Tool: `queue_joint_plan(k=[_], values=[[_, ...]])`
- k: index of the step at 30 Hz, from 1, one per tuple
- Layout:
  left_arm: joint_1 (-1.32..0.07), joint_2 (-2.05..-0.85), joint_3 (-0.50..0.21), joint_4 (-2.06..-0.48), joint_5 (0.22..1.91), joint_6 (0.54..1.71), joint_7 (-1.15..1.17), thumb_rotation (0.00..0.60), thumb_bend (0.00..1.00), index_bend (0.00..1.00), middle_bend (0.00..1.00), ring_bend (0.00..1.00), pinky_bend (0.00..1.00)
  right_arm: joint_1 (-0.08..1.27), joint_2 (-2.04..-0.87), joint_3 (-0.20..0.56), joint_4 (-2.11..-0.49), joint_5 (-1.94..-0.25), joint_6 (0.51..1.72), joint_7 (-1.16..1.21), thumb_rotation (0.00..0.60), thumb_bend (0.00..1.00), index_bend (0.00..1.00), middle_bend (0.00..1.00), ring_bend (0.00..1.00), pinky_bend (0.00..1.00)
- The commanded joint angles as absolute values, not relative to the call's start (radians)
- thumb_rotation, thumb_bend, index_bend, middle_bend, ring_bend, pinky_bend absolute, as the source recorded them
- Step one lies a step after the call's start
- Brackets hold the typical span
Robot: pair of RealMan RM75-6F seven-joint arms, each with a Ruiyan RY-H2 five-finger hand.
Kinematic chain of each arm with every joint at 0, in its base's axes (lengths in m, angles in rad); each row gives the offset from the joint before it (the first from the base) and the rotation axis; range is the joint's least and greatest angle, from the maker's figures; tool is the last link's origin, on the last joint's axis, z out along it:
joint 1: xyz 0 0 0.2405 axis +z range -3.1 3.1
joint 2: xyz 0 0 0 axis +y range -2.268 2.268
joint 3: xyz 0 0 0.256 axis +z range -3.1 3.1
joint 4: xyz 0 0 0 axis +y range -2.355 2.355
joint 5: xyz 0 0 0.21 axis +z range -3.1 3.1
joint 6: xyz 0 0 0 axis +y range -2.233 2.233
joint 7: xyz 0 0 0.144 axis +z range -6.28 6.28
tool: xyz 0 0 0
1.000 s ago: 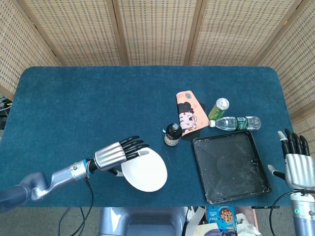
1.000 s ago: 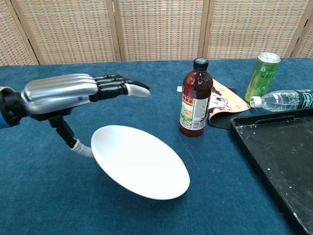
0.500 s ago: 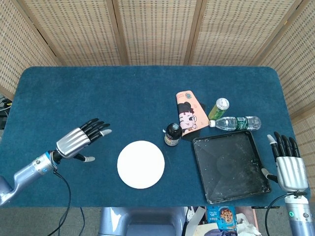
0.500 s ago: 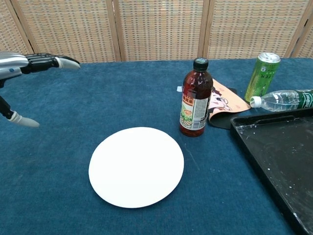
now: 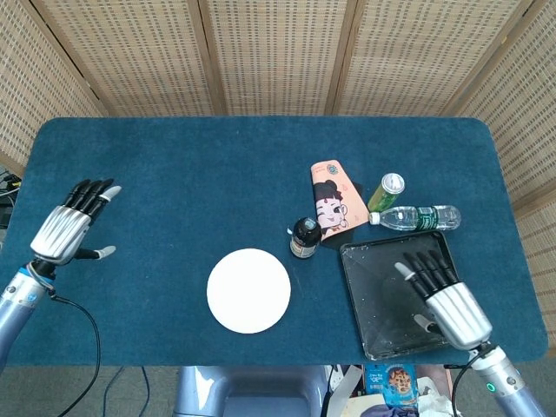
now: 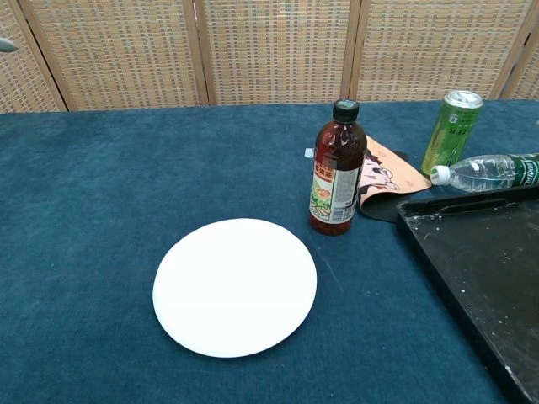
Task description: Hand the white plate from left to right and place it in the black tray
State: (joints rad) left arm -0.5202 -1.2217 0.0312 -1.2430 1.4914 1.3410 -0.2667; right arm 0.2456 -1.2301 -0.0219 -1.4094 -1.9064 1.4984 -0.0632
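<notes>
The white plate (image 5: 248, 290) (image 6: 235, 285) lies flat on the blue table near the front, left of the dark bottle. The black tray (image 5: 405, 295) (image 6: 480, 269) sits at the front right, empty. My left hand (image 5: 71, 228) hovers at the far left edge of the table, fingers apart, holding nothing, well away from the plate. My right hand (image 5: 445, 300) is above the tray's front right part, fingers spread and empty. Neither hand's body shows in the chest view.
A dark sauce bottle (image 5: 304, 237) (image 6: 336, 168) stands between plate and tray. Behind the tray lie a cartoon-printed pouch (image 5: 330, 196), a green can (image 5: 387, 191) (image 6: 450, 132) and a clear water bottle (image 5: 415, 217) on its side. Woven screens back the table.
My left hand let the plate down flat on the table and drew back to the far left. My right hand moved in from the right edge to over the tray.
</notes>
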Motion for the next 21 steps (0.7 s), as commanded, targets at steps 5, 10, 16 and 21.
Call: queue_joint_plan(k=[5, 10, 16, 21], values=[[-0.347, -1.162, -0.048, -1.492, 1.243, 1.41, -0.12, 0.6, 0.0, 0.0, 0.0, 0.0, 0.0, 0.494, -1.256, -0.033, -1.472, -2.063, 1.28, -0.026, 0.6, 0.0, 0.0, 0.0, 0.0, 0.0], [-0.319, -1.15, -0.056, -1.531, 1.233, 1.425, -0.076, 0.6, 0.0, 0.0, 0.0, 0.0, 0.0, 0.595, -1.326, -0.008, -1.47, -2.053, 1.15, -0.032, 0.6, 0.0, 0.0, 0.0, 0.0, 0.0], [-0.299, -1.144, -0.069, -1.56, 1.257, 1.444, -0.049, 0.6, 0.0, 0.0, 0.0, 0.0, 0.0, 0.702, -1.43, 0.004, -1.454, -2.034, 1.006, -0.057, 0.6, 0.0, 0.02, 0.0, 0.0, 0.0], [-0.294, -1.148, -0.077, -1.562, 1.268, 1.427, -0.051, 0.6, 0.0, 0.0, 0.0, 0.0, 0.0, 0.763, -1.511, 0.009, -1.444, -2.008, 0.94, -0.06, 0.6, 0.0, 0.11, 0.0, 0.0, 0.0]])
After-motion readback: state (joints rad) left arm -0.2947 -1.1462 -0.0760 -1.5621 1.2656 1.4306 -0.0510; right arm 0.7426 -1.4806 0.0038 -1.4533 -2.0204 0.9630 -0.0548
